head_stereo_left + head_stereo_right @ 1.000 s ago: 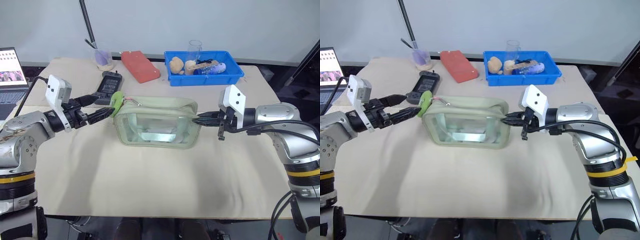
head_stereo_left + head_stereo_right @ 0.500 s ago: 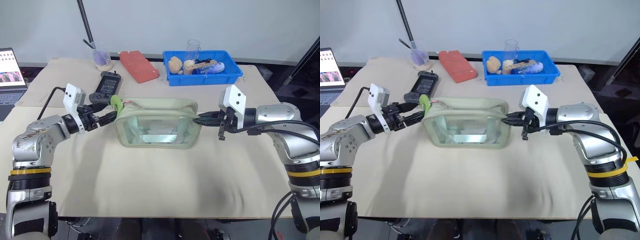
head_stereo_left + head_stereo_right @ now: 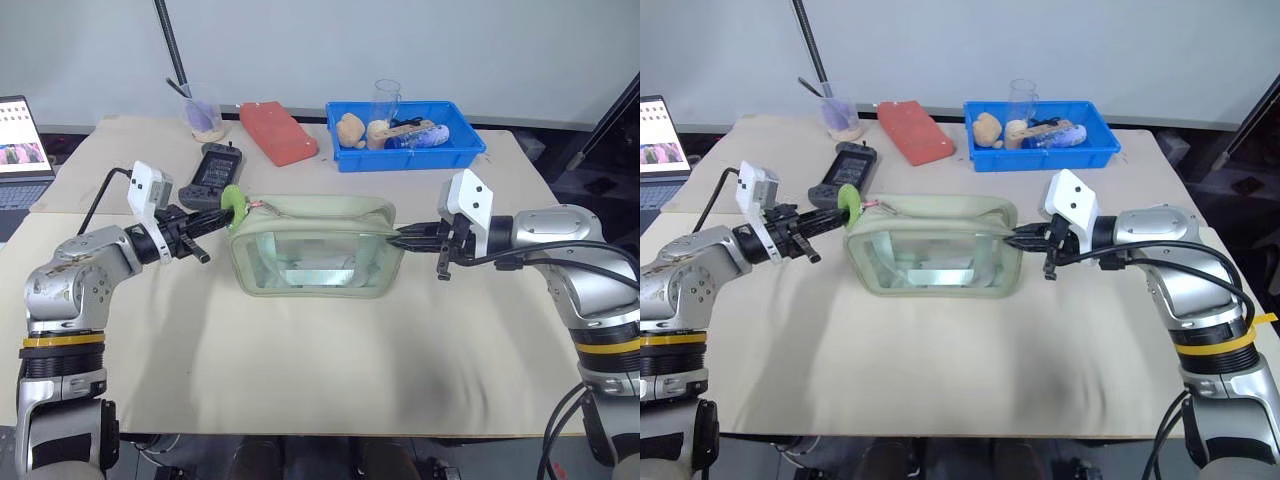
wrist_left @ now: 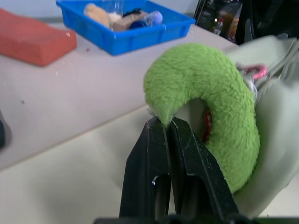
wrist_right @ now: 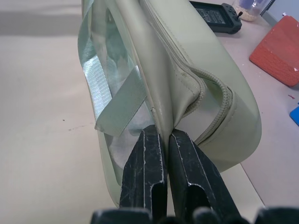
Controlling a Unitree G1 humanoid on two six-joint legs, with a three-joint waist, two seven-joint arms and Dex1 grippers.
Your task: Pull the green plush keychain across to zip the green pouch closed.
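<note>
The green pouch (image 3: 315, 245) lies mid-table, its clear window facing me and its top zipper running left to right. The green plush keychain (image 3: 233, 203) hangs at the pouch's left end. My left gripper (image 3: 215, 219) reaches in level from the left. In the left wrist view it (image 4: 168, 122) is shut on the lower edge of the fuzzy ring (image 4: 219, 93). At the pouch's right end, my right gripper (image 3: 400, 238) is shut on a fold of pouch fabric (image 5: 164, 116).
A blue tray (image 3: 400, 158) with plush toys and a clear glass stands at the back right. A red-orange block (image 3: 279, 132), a black handheld device (image 3: 211, 172) and a cup (image 3: 206, 118) lie behind the pouch. A laptop (image 3: 22, 140) sits far left.
My left gripper's fingers have closed onto the green plush keychain. The right gripper and the pouch have stayed where they were.
</note>
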